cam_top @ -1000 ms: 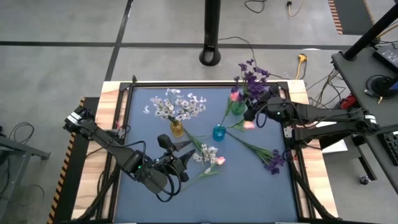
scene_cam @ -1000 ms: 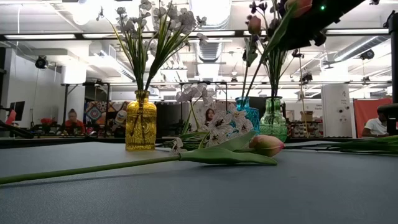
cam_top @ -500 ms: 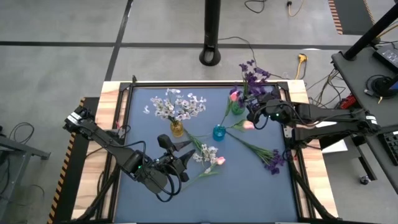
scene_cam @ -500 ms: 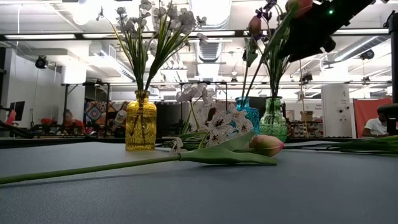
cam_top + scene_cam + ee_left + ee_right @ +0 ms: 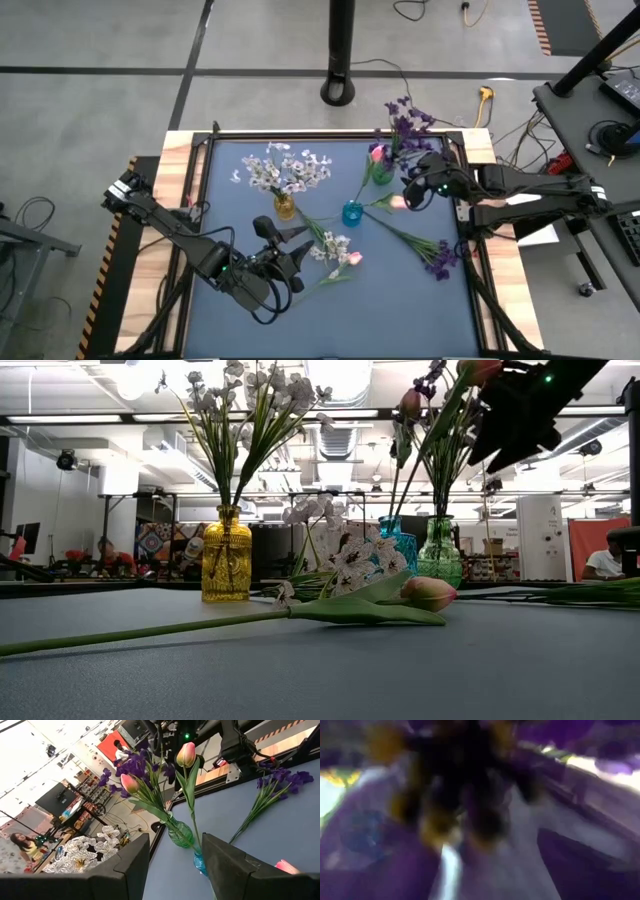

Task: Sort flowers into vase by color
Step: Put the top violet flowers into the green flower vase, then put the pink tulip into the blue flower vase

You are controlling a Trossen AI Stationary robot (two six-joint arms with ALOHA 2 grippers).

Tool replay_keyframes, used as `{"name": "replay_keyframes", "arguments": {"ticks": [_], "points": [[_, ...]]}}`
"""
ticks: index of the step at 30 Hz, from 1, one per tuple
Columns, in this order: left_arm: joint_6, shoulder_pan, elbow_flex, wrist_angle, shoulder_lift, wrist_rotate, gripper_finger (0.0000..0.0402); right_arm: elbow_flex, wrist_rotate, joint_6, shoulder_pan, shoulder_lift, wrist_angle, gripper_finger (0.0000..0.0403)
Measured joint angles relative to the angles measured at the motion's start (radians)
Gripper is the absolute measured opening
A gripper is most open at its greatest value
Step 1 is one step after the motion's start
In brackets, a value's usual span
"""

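Note:
My right gripper (image 5: 414, 188) (image 5: 505, 460) hovers open just right of the green vase (image 5: 383, 173), which stands on the table with dark purple sprays (image 5: 405, 125) stuck in it. The blue vase (image 5: 352, 213) holds two leaning pink tulips (image 5: 400, 201). White sprays (image 5: 288, 170) stand in the yellow vase (image 5: 285, 207). A white spray (image 5: 331, 245), a pink tulip (image 5: 354, 258) and a purple spray (image 5: 440, 258) lie flat on the mat. My left gripper (image 5: 303, 241) (image 5: 175, 870) waits open near the yellow vase, well above the table.
The three vases stand close together in the far half of the blue mat (image 5: 400, 310). Loose stems cross the middle of the mat between both arms. The mat's near strip is bare. People sit in the room beyond the far edge (image 5: 112, 555).
My right gripper has moved down a little among the purple stems at the green vase, leaving the purple spray standing in the vase. My left arm has kept still.

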Motion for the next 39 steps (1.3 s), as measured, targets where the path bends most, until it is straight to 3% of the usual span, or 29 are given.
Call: {"name": "replay_keyframes", "arguments": {"ticks": [12, 20, 27, 32, 39], "points": [[-0.08, 0.0, 0.0, 0.0, 0.0, 0.016, 0.0164, 0.058, 0.0, 0.135, 0.003, 0.0, -0.227, 0.0313], [-0.233, -0.002, 0.0, -0.061, 0.0, 0.302, 0.0164, 0.045, -0.046, 0.266, 0.079, 0.0, -0.368, 0.0315], [-0.655, -0.001, 0.0, -0.316, 0.0, 0.498, 0.0164, 0.04, -0.054, 0.328, 0.179, 0.001, -0.371, 0.0308], [-0.798, -0.002, 0.0, -0.366, 0.004, 0.716, 0.0164, 0.04, -0.095, 0.389, 0.224, 0.001, -0.415, 0.0307], [-0.844, -0.005, 0.0, -0.362, 0.105, 0.794, 0.0165, 0.035, -0.133, 0.476, 0.289, 0.001, -0.489, 0.031]]}}
